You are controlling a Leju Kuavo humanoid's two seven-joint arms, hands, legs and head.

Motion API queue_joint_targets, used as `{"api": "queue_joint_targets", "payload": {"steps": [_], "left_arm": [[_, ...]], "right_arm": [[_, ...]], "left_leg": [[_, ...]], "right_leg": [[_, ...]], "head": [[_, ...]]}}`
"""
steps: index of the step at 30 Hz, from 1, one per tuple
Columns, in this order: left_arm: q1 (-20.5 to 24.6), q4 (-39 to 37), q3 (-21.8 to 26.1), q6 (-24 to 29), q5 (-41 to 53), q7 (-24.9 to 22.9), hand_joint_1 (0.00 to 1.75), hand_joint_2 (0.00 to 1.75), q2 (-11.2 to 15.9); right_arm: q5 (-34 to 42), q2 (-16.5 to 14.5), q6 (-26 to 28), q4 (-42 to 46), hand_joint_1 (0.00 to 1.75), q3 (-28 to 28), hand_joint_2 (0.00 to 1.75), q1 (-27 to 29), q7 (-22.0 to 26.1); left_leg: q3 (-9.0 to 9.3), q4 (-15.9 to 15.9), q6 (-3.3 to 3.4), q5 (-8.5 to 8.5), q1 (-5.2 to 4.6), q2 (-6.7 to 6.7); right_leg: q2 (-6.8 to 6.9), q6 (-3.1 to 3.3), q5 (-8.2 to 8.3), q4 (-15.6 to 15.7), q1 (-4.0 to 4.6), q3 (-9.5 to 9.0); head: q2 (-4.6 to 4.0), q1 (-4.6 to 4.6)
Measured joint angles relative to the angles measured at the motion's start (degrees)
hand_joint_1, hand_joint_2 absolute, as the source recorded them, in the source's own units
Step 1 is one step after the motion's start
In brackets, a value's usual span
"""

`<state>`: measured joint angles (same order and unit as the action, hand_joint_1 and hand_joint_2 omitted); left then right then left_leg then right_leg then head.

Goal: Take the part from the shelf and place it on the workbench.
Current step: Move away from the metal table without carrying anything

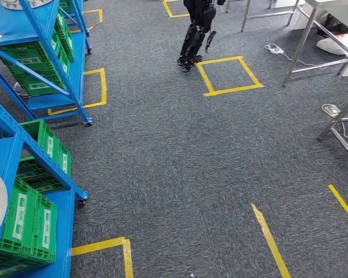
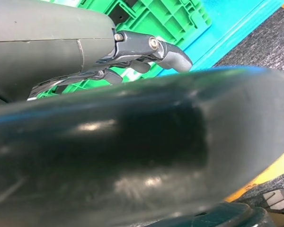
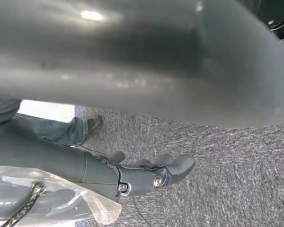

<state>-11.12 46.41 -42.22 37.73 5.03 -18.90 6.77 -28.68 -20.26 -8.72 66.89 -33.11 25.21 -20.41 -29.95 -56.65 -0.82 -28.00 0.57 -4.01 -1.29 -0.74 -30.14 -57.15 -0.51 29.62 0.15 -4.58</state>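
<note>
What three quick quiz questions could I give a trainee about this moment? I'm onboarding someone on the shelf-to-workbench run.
1. True or false: the left hand already holds the part.
2. What colour are the crates on the blue shelf?
3. Multiple choice: the yellow tape square on the carpet lies beside A) another robot's legs, B) a cardboard box, C) a chair.

Key
1. False: the hand holds nothing.
2. Green.
3. A.
</note>
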Motion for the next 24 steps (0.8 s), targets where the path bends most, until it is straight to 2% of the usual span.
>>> {"api": "queue_joint_targets", "payload": {"steps": [24], "left_arm": [[-0.12,2.92,-2.74,0.72,-0.40,-2.41,0.00,0.00,1.98]], "right_arm": [[-0.72,0.00,-0.03,-1.24,0.00,-0.50,0.00,-0.96,0.37]], "left_leg": [[0.00,0.00,0.00,0.00,0.00,0.00]], "right_leg": [[0.00,0.00,0.00,0.00,0.00,0.00]], "head": [[0.00,-0.01]]}}
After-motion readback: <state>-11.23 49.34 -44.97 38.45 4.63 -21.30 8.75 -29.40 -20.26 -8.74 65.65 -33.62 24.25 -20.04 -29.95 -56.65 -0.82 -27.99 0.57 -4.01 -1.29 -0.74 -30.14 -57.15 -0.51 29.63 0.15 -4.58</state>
